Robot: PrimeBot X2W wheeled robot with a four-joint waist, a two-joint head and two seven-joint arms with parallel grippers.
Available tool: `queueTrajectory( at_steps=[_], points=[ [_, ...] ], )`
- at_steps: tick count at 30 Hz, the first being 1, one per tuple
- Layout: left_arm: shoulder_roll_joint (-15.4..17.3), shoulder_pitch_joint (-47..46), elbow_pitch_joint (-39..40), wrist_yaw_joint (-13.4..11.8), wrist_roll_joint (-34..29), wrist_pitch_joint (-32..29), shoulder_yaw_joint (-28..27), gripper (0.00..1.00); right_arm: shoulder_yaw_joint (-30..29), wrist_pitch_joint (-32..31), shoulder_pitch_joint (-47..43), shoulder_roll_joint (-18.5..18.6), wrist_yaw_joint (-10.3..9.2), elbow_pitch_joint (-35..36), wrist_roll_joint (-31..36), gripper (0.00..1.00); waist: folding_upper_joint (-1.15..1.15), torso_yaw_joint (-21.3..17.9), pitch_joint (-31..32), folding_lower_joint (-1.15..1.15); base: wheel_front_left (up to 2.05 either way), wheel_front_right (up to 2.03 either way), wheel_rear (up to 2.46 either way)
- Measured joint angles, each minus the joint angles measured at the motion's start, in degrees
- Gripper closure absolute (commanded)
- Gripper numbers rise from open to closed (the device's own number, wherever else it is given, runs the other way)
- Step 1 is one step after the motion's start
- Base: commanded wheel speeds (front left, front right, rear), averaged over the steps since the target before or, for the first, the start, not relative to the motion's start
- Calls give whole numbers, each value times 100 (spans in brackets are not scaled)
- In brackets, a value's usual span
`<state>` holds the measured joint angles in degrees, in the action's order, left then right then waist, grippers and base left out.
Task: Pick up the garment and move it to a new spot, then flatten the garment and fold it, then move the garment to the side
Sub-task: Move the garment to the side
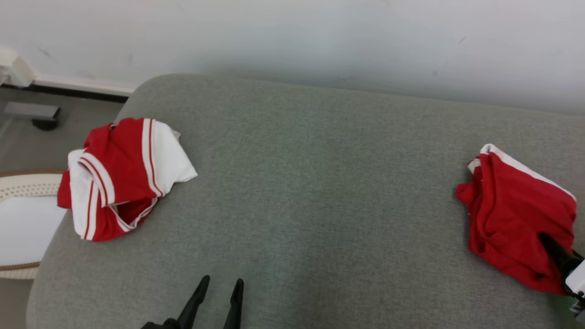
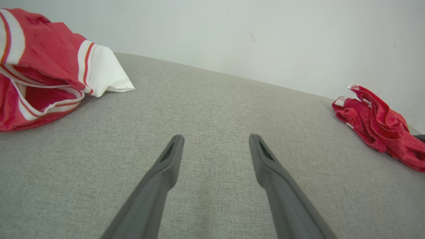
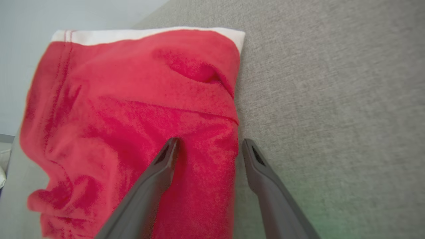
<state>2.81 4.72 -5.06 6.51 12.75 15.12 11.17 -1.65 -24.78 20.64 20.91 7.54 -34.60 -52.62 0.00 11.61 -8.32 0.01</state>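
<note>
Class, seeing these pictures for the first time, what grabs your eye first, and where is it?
Two bright bundles stand out on the grey cushion: a crumpled red-and-white striped garment at its left end and a red garment at its right. The open right gripper straddles the red garment's edge; the open left gripper points over bare cushion.

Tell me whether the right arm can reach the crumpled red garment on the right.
Probably yes: its open jaws flank one edge of the red garment, one finger over cloth, one over grey cushion.
</note>
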Motion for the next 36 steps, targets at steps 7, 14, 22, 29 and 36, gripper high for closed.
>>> queueTrajectory(
  at_steps=[7, 14, 22, 29, 36],
  points=[
    [-1, -63, 26, -109, 146, 0, 69, 0, -110, -187, 346, -169, 0, -249, -174, 100, 0, 167, -243, 0, 0, 0, 0],
    [1, -216, 120, -124, 154, 0, 40, 0, 0, -266, 474, -2, 5, -169, -22, 100, 0, -229, -370, 0, 0, 0, 0],
    [-1, -904, 215, 1, -109, 0, 160, 0, 133, 265, 1162, 861, 2, -178, 1432, 100, 0, -895, -1039, 0, 0, 0, 0],
    [-3, -1409, 238, 57, -201, 0, 278, 0, 84, 414, 1807, 1590, 2, -476, 2601, 100, 0, -1146, -1764, 1, 0, 0, 0],
    [-2, -1412, 256, 71, -218, 0, 237, 0, -209, 421, 2254, 1972, 1, -788, 3281, 76, 0, -1089, -2046, 0, 0, 0, 0]
  ],
)
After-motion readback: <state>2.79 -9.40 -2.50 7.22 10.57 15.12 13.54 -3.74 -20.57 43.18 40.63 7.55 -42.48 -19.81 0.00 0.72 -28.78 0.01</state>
